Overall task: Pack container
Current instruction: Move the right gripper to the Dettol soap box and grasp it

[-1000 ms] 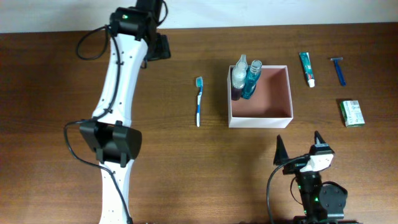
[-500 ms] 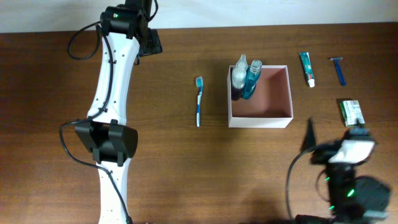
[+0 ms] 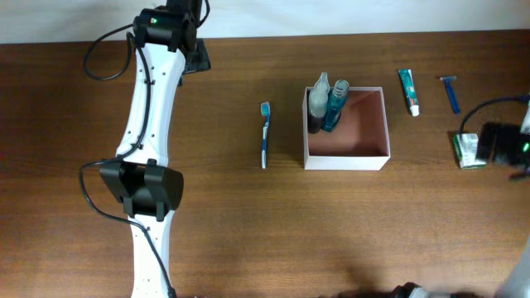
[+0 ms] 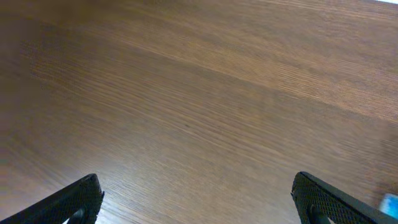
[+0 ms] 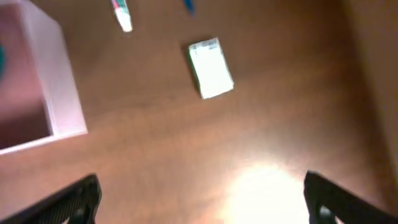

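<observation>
From above, the container (image 3: 346, 162) sits in the middle of the table (image 3: 215, 232). Two bottles (image 3: 327, 103) already stand in its back left corner. A toothbrush (image 3: 265, 134) lies just left of it. A toothpaste tube (image 3: 408, 91), a razor (image 3: 451, 93) and a small green packet (image 3: 466, 151) lie to its right. The left arm (image 3: 153, 108) reaches to the far left corner. The right arm (image 3: 501, 142) is at the right edge, partly over the packet. I think the packet is the next thing to pack.

From the left wrist, the left gripper (image 4: 196, 180) is spread wide and holds nothing. Only bare wood is under it.

The right wrist view is blurry. The right gripper (image 5: 199, 183) is wide too, and empty. The packet lies ahead of it, with the container wall off to the left. It needs to line up over the packet, come down, close, then carry it to the box.

The table is dark brown wood with a shiny spot. A pale wall (image 3: 348, 15) runs along the back.
</observation>
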Tool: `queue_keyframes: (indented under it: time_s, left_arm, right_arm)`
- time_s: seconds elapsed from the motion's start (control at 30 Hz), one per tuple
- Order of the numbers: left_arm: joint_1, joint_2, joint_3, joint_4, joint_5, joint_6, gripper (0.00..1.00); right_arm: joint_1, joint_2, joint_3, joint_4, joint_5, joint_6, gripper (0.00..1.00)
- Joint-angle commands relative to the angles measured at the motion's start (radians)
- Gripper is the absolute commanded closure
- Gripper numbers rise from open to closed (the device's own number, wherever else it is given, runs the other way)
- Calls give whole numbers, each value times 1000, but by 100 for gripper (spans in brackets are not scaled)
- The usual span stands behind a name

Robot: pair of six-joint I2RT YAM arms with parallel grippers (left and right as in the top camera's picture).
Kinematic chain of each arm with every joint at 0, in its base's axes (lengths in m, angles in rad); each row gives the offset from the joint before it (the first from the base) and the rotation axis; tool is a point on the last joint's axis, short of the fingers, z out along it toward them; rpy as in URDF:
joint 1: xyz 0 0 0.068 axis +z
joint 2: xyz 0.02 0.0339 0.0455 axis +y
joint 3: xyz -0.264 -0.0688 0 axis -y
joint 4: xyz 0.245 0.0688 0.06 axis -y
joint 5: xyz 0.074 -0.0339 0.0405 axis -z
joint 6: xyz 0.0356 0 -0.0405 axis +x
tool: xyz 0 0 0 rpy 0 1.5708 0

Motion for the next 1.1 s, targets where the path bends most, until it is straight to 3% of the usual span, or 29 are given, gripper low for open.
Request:
queue_keyframes:
  time_s: [0.0,0.27,0.5,0.7,1.07]
  left_arm:
    - [6,-11,-4,-1,-67,-5,1]
    - [6,-11,-4,-1,-66,-5,1]
    - [6,-11,-4,-1,-66,-5,1]
    - [6,-11,-4,-1,-66,-5,1]
    - [6,-11,-4,-1,-66,-5,0]
  right_arm:
    - [-29,168,131,-48,-14,-17,1]
    - [-29,394,156,74,6,-28,1]
    - [-27,525,155,145,5,-290,1]
    - [-28,638,155,150,6,-396,1]
    - [-28,787,154,178,66,-417,1]
